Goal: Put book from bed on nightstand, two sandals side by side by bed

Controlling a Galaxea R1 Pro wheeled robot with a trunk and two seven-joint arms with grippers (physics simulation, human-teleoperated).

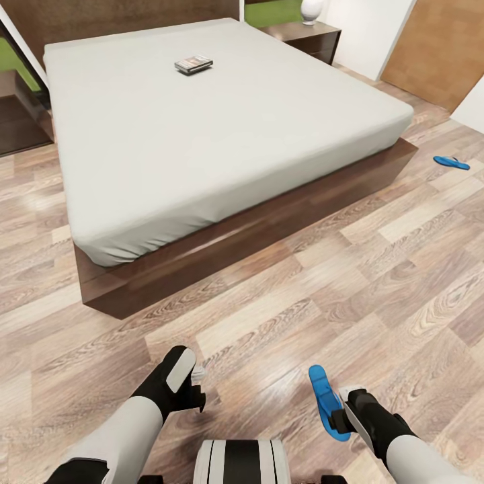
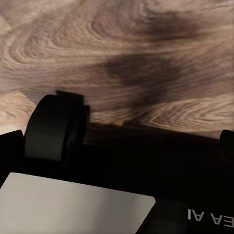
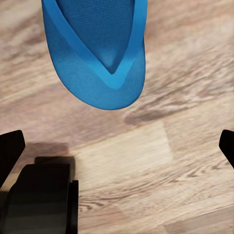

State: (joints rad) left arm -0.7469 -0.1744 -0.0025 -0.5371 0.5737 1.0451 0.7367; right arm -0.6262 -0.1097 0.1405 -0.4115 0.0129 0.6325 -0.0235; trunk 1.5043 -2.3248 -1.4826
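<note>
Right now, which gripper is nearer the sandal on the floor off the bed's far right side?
Right. The right gripper, low at the right, is on the same side as that far sandal; the left gripper is farther left. Both remain well short of it.

bed (image 1: 202, 148): book (image 1: 193, 64) | floor (image 1: 269, 323): sandal (image 1: 451, 162), sandal (image 1: 327, 402)

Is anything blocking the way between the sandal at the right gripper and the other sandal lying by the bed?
Nothing visible does. The sandal at the right gripper and the second sandal beside the bed are separated by bare plank floor.
</note>
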